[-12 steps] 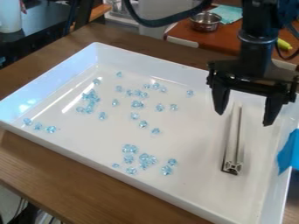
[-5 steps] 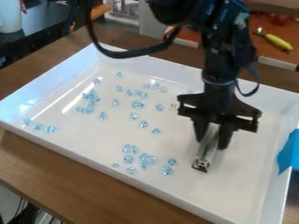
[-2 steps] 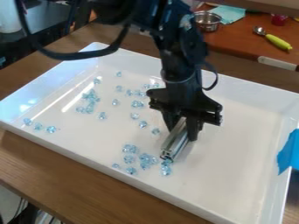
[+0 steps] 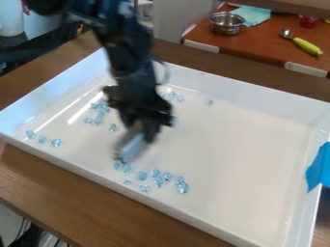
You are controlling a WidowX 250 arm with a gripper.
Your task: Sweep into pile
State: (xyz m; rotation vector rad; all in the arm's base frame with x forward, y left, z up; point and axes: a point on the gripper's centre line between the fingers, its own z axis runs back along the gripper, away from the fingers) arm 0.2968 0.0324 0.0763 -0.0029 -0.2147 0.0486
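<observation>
Across the foreground and around a tray stretches a brown wooden table (image 4: 71,198). On it rests a large white tray (image 4: 245,164) with raised walls. Beyond the tray's far side is a reddish-brown side table (image 4: 258,46). From the far left, a black robot arm (image 4: 122,48) reaches over the tray, with its gripper (image 4: 142,132) low over the left half. The gripper is clamped on a metal bar (image 4: 132,145), which slants toward the near left, its near end low over the tray's floor.

At the far left edge stands a white container (image 4: 9,19). On the side table, a teal cloth (image 4: 253,14) lies just beside a metal pot (image 4: 226,24). Blue tape (image 4: 318,166) is on the tray's right side. Well to the right of the pot lies a spoon (image 4: 303,42) with a yellow handle, and farther back is a small red object (image 4: 308,21).

Smallest are the clear blue beads (image 4: 158,178), all inside the tray. Many form a loose band by the near wall, a few of them just beside the bar's near end. Another bunch lies left of the gripper, three sit farther left, and some are behind the gripper, including a lone bead toward the right.
</observation>
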